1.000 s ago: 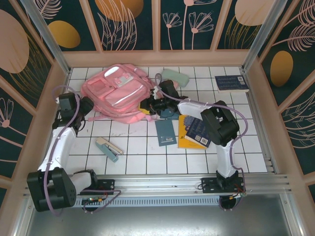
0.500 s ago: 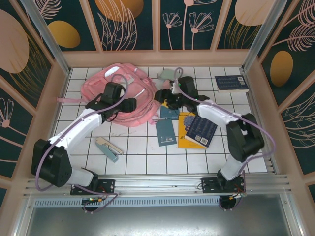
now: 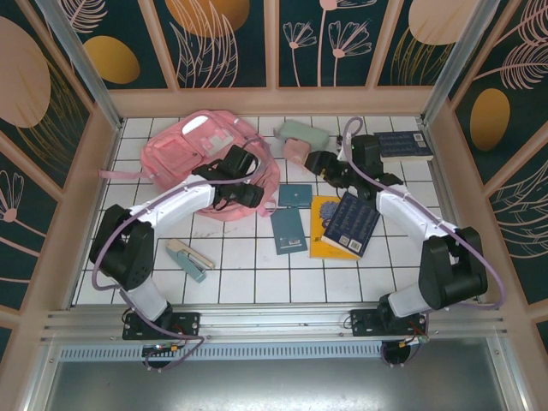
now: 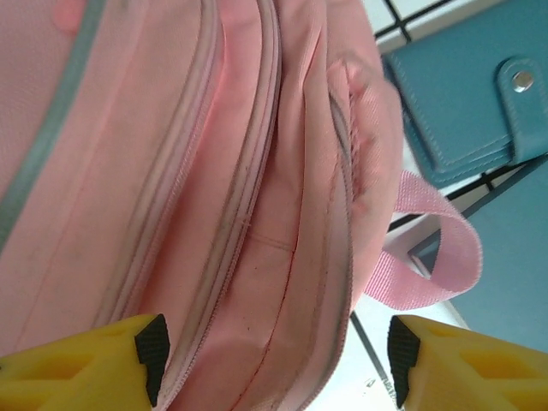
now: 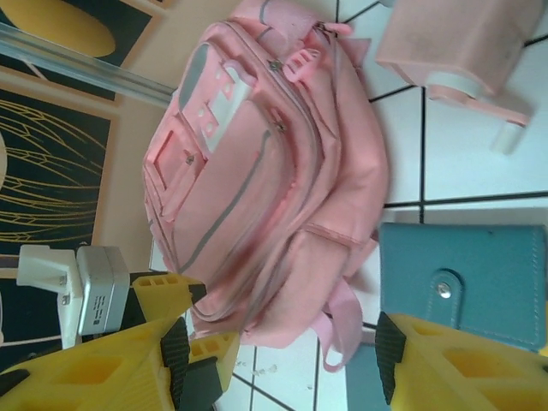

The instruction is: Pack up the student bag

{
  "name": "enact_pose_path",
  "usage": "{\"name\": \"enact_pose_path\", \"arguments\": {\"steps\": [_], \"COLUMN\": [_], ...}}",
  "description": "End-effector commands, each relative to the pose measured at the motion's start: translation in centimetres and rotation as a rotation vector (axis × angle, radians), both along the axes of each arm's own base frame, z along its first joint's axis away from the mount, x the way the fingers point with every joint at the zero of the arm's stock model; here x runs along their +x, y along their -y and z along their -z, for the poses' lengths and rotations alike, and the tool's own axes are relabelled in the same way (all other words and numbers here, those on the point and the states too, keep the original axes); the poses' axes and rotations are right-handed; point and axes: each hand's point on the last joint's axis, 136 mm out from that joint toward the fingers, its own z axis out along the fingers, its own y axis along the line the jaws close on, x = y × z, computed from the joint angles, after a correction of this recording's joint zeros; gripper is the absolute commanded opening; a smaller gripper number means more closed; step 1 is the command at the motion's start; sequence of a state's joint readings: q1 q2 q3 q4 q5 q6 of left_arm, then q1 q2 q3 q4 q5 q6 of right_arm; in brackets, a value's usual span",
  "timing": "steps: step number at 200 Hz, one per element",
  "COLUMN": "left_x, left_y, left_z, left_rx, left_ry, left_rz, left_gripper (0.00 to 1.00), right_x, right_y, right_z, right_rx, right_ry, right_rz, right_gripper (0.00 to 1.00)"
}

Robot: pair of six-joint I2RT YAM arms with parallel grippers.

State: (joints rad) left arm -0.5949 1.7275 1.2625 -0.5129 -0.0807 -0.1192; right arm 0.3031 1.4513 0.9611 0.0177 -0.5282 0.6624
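Underlying left end effector (image 4: 277, 353) — student bag (image 4: 214, 171)

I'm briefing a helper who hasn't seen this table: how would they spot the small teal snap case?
Start at the pink student bag at the back left of the tiled table. Just off its right edge lies a small teal case. Unlike the larger plain teal booklet nearer the robot, it has a flap closed with a metal snap.
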Motion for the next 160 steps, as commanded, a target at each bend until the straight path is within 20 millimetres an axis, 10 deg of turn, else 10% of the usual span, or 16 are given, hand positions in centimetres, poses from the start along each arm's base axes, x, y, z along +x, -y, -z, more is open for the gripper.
{"name": "enact_pose_path", "arguments": {"steps": [1, 65, 128, 160], "left_x": [-0.2, 0.8, 1.1, 0.7], "left_y": [-0.2, -0.8, -0.6, -0.9], "left_z": [1.1, 2.5, 1.9, 2.9], "left_rx": [0.047, 0.101, 0.096, 0.116], "left_ry": [-0.034, -0.031, -0.021, -0.042], "left_rz": [0.016, -0.027, -0.022, -0.017], "left_gripper": [0.69, 0.61, 0.22, 0.21], "right_x": [-0.8, -0.9, -0.8, -0.8], "right_y": [0.5, 1.0, 1.2, 1.3], "right_z": [0.0, 0.2, 0.4, 0.4], "right_rx": [0.025, 0.047, 0.038, 0.034], "right_ry": [0.011, 0.014, 0.017, 0.019], "right_rz": [-0.025, -0.019, -0.006, -0.004], "right_gripper": [0.61, 0.58, 0.55, 0.54]}}
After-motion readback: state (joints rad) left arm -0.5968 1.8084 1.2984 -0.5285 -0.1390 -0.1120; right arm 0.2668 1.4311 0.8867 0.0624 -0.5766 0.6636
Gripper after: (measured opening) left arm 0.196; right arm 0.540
